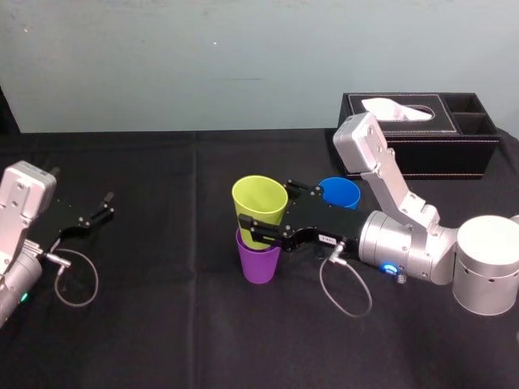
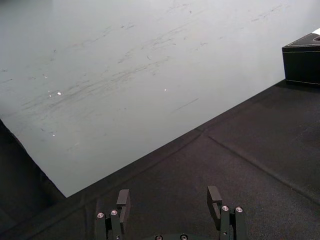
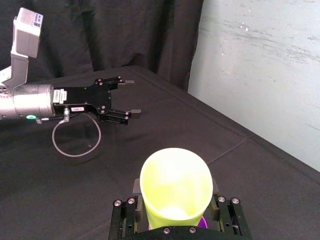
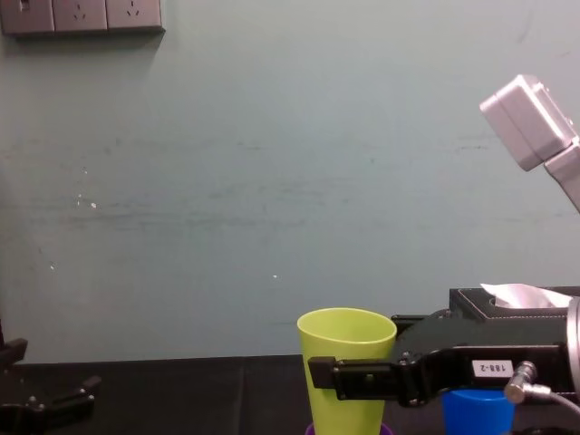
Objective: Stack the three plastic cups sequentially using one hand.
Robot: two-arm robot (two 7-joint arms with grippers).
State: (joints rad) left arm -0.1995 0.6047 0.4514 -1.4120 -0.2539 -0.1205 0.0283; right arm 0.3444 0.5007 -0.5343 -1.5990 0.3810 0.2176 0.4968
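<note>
A black tissue box (image 1: 446, 154) sits at the far right of the black tablecloth (image 1: 162, 324), near a pale wall (image 1: 203, 57).

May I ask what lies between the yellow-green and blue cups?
Head view: the right gripper, shut on the yellow-green cup, separates it from the blue cup; the left gripper rests aside.

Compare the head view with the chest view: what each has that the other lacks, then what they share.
Head view: the purple cup's side under the green cup, and the blue cup's open mouth. Chest view: wall sockets. Both: the right claw shut on the green cup, the blue cup, the tissue box, and the left claw, open, parked at the left.
</note>
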